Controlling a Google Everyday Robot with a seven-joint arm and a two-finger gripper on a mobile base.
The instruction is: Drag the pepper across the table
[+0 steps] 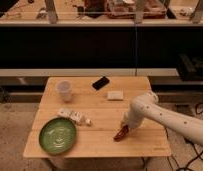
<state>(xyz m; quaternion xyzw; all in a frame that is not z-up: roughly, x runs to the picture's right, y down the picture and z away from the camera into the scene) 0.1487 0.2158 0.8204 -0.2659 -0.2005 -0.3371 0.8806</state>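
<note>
The pepper (120,133) is a small dark red-brown chili held in my gripper, on or just over the light wooden slatted table (100,115), near the front right part. My gripper (124,126) is at the end of the white arm that reaches in from the right, and it is down at the pepper's upper end, holding it. The flat black phone (100,83) lies at the far side of the table, well away from the gripper.
A green plate (57,135) sits at the front left. A white cup (65,91) stands at the back left. A small white packet (74,116) lies left of centre, a pale block (114,95) behind the gripper. A dark counter runs behind the table.
</note>
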